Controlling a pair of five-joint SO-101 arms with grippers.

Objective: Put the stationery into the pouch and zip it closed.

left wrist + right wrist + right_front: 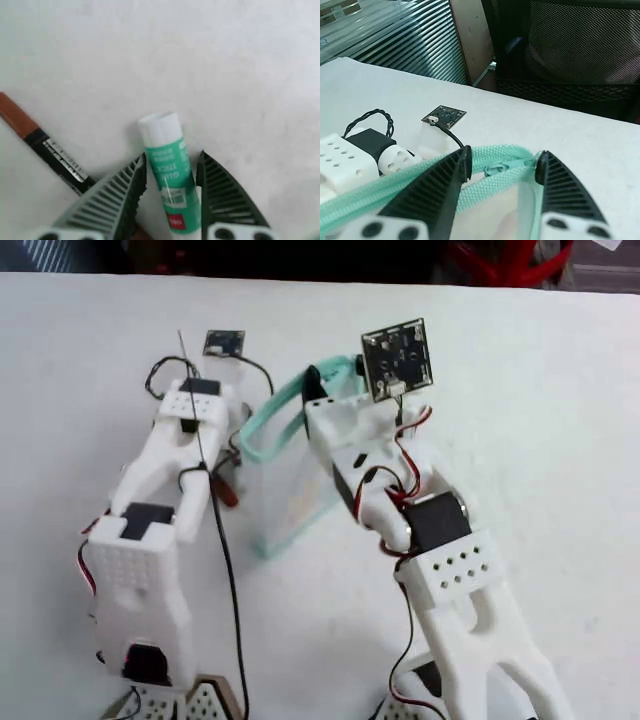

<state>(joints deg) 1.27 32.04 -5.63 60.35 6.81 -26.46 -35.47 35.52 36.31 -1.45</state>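
The glue stick (167, 170) lay flat on the counter (520, 390), on the left side under the left arm. The left hand (172, 157) had its jaws apart on either side of the stick's green barrel, and I could not tell whether they touched it. The stick looked light, rigid and smooth-skinned. It would probably roll or squirt out of a loose pinch, so the best grip was likely across the middle of the barrel, below the white cap. A brown-and-black pen (45, 142) lay on the counter just beside it and was not held. It was slim and stiff, and would be best gripped around its midpoint so it would not tip.

The pouch (290, 490) sat between the two arms. It had translucent walls and a mint-green zip band, and its mouth faced the far side. The right hand (503, 152) was at that mouth with its jaws apart and the zip band running between them. The zipper pull (495, 167) was between the jaw tips. The pouch looked soft and floppy, so it would likely sag or slide unless pinned by the stitched band, which seemed its firmest part. The pull was small and called for a precise pinch.

The counter was plain white and matte, with little to stop things sliding. Past its far edge were a dark mesh-backed chair (580, 45) and slatted blinds (395, 40).
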